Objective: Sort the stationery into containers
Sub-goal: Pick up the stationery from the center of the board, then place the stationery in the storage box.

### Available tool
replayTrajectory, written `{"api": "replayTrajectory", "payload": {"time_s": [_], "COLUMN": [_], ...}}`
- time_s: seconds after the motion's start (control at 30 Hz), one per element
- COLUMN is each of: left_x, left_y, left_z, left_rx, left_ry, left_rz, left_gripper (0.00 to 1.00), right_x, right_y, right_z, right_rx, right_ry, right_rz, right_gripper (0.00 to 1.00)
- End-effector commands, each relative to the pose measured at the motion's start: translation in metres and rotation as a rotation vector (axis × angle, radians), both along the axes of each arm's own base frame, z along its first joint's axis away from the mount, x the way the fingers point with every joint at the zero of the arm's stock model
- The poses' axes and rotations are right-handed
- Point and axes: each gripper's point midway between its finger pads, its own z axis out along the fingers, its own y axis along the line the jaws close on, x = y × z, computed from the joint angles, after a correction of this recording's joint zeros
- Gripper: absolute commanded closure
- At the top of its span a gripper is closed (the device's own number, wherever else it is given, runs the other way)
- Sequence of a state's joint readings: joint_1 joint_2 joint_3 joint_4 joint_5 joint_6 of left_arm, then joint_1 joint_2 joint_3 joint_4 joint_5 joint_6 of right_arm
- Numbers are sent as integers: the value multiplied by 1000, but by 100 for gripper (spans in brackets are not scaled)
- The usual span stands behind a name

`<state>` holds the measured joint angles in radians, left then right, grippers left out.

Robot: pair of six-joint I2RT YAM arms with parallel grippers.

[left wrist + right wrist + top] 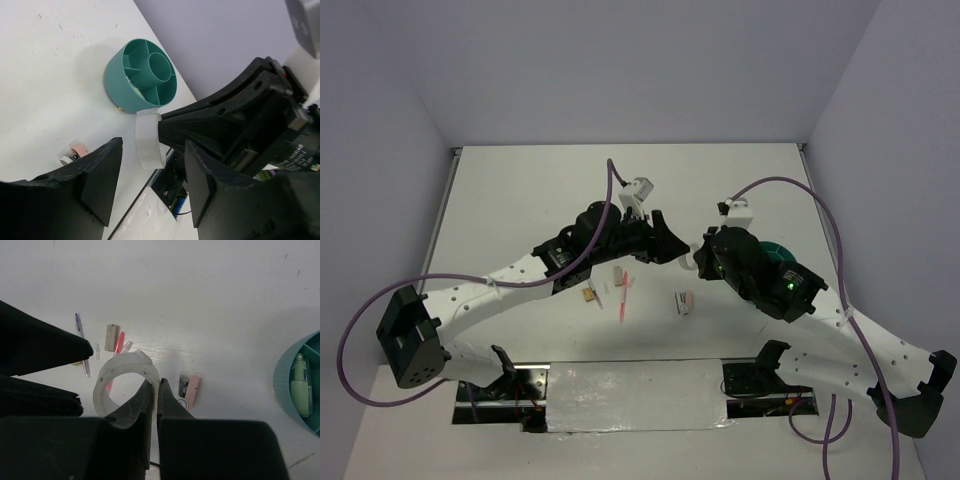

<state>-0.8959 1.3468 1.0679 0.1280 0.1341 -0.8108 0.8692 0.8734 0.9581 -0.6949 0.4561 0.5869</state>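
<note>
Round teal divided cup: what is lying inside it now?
A mint green piece lies in one outer compartment of the round teal cup. The other compartments are cut off or hidden by their walls.

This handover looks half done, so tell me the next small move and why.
Probably close the left gripper on the tape ring: it sits between the open jaws with gaps either side, while the right gripper pinches its wall.

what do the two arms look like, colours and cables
The left arm and right arm have white links with black joints, wrists and jaws. A purple cable runs along each. A green light and white lettering mark the right arm's black housing.
</note>
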Motion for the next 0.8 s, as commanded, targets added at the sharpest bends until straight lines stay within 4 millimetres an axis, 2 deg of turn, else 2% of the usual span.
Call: {"api": "replayTrajectory", "payload": {"time_s": [0.0,0.13,0.27,0.3,0.43,0.47,0.5,0.53,0.57,0.67,0.7,0.77], "left_x": [0,1,-2,-3,-4,-3,-1,2,5,23,30,42], "left_y": [-14,-17,-24,-27,-35,-36,-37,-39,-38,-39,-43,-51], "left_z": [21,7,2,5,6,6,13,10,6,5,4,2], "left_rx": [-44,-21,-27,-32,-41,-37,-40,-21,11,101,135,162], "left_ry": [-55,-37,-26,-26,-19,-20,-29,-45,-48,-142,-206,-272], "left_rz": [-36,-35,-67,-83,-114,-115,-111,-110,-104,-76,-87,-86], "left_gripper": [36,37,49,61,89,100,100,100,100,100,100,100], "right_x": [3,4,4,4,5,4,3,1,0,-9,-18,-25], "right_y": [4,2,4,5,7,7,5,3,-1,-34,-49,-61], "right_z": [27,33,38,38,36,35,38,39,38,49,48,55], "right_rx": [56,60,70,70,68,65,75,78,77,94,89,143], "right_ry": [-56,-70,-83,-83,-84,-83,-92,-98,-104,-129,-121,-127], "right_rz": [-4,-13,0,0,8,12,16,18,9,-97,-123,-167], "right_gripper": [100,100,100,100,100,99,83,56,1,0,0,0]}}
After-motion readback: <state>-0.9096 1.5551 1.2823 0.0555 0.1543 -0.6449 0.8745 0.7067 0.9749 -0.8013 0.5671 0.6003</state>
